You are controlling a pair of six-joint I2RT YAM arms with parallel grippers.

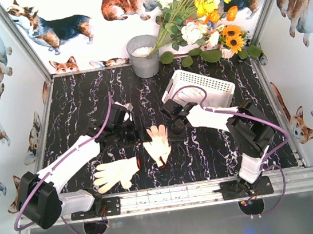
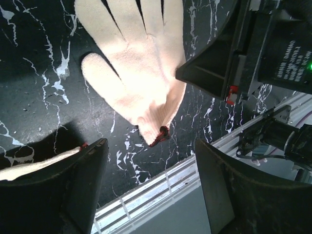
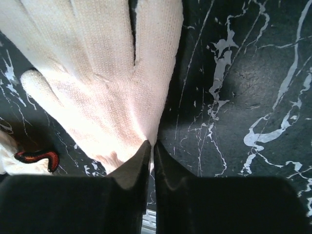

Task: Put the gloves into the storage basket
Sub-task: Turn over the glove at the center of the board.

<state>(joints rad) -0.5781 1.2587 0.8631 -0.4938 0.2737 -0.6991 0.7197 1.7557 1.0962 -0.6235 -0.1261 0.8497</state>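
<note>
Right jaws closed on centre glove [image 1: 158, 144] edge; left jaws open. Looks like grasp step; next: lift to storage basket [image 1: 206, 77].

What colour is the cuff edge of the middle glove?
Red, on a cream glove; clearest in the left wrist view.

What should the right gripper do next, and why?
Probably lift a little. The right gripper looks shut on the edge of the centre glove, which lies flat, and the basket waits behind it.
</note>
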